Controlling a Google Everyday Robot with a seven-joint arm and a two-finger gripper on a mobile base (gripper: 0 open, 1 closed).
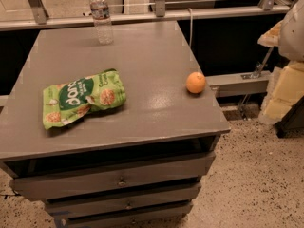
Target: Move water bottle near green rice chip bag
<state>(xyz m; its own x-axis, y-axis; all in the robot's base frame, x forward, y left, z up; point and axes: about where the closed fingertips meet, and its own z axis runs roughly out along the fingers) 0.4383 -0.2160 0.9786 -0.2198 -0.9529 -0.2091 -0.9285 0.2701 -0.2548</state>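
1. While the water bottle (100, 15) stands upright at the table's (152, 56) 11 o'clock edge, the green rice chip bag (83, 98) lies at 8 o'clock, well apart.
2. An orange (195, 82) sits at 3 o'clock.
3. The gripper (280, 91) hangs beyond 3 o'clock, off the table; it is spread wide open.

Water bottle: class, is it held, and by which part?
Nothing holds it. The water bottle stands free on the table's far edge; the gripper is far right, off the table.
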